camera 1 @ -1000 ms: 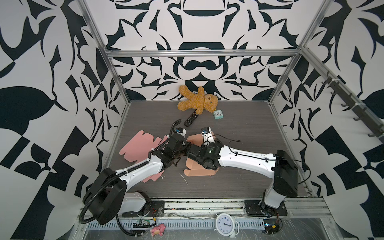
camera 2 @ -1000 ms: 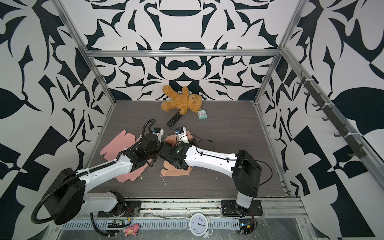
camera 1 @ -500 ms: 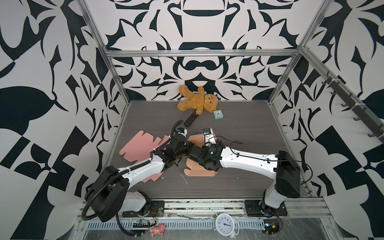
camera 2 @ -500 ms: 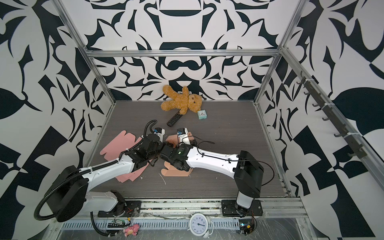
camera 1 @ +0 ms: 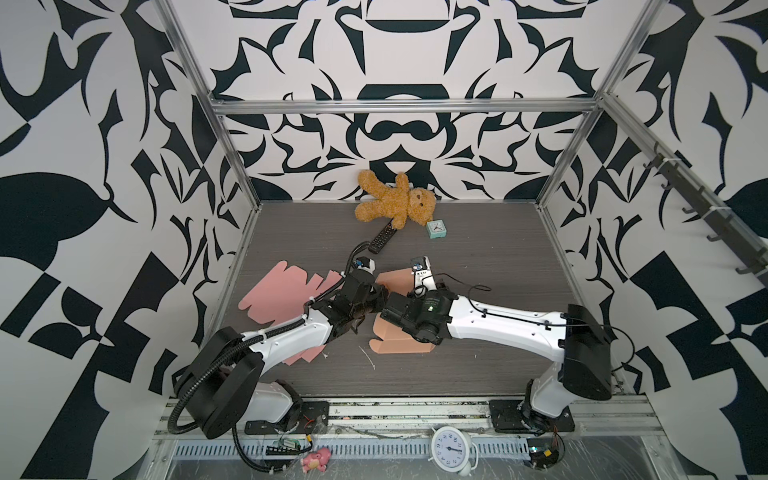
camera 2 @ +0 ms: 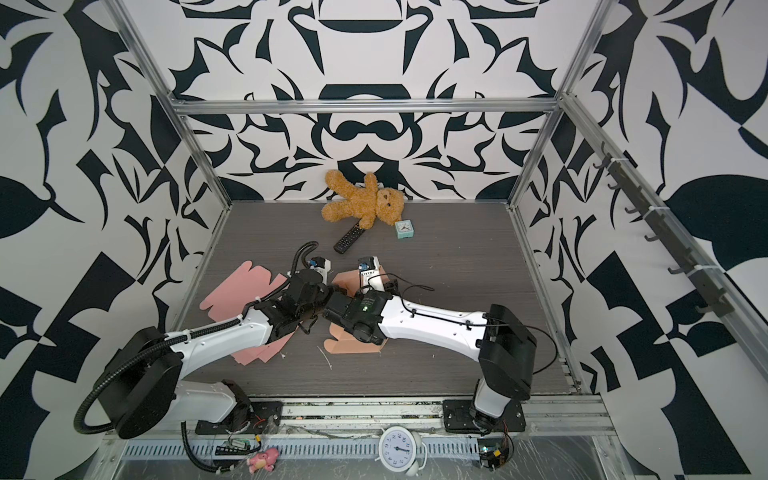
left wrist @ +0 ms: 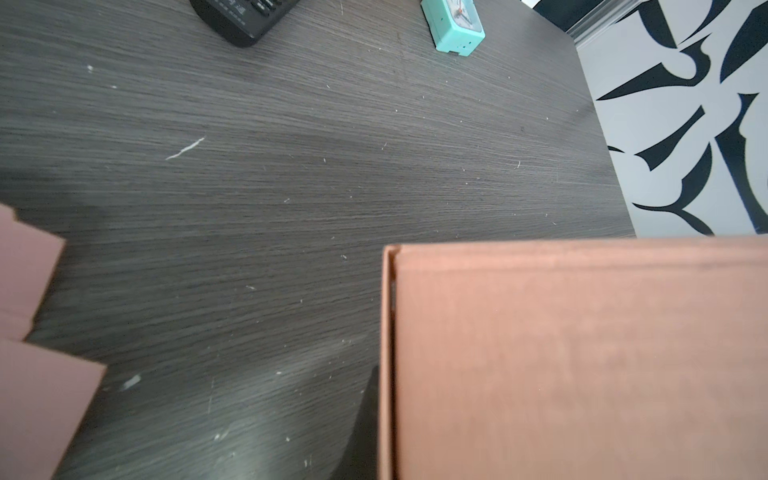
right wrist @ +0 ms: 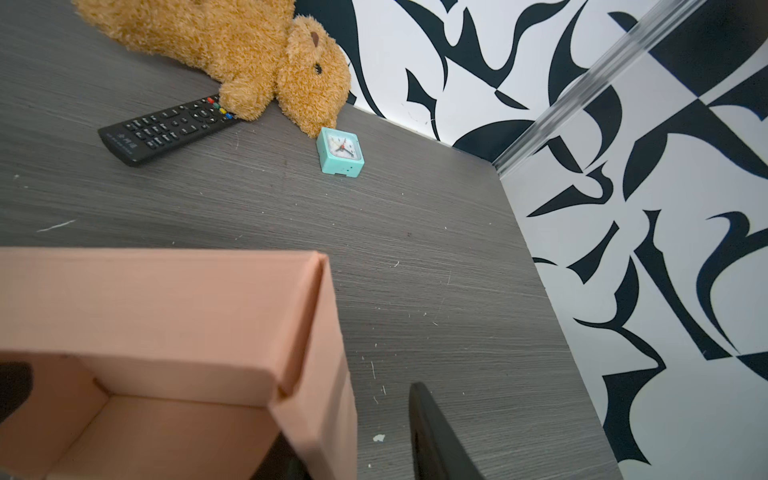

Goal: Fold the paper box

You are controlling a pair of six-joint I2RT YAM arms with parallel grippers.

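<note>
Paper box (camera 1: 399,345) sits near the middle of the dark wood-grain table (camera 1: 490,257), partly folded: walls up, top open. A flat flap of it lies on the table toward the front edge. Both arms meet over the box, hiding much of it in both top views.

Left gripper (camera 1: 372,301) is at the box's left side with its jaws closed down. The left wrist view shows one dark finger (left wrist: 363,419) tight against the outside of an upright box wall (left wrist: 582,353). The other finger is hidden behind that wall. It reads as a pinch on the wall.

Right gripper (right wrist: 353,455) has its jaws apart at a box corner. One dark finger (right wrist: 432,436) is outside the box, clear of the wall, with bare table between. A dark shape shows under the box corner; I cannot tell if it touches. Nothing is clamped. The right wrist view looks into the open box interior (right wrist: 166,299), where the inner flap is folded over.

Flat pink box blanks (camera 1: 282,295) lie left of the box, partly under the left arm.

At the back wall lies a teddy bear (camera 1: 395,203), with one paw on a black remote (camera 1: 381,237). A small teal clock (camera 1: 436,228) sits just beside the bear's head.

On the front rail, off the table, are a white alarm clock (camera 1: 449,449) and a pink toy (camera 1: 316,459).
</note>
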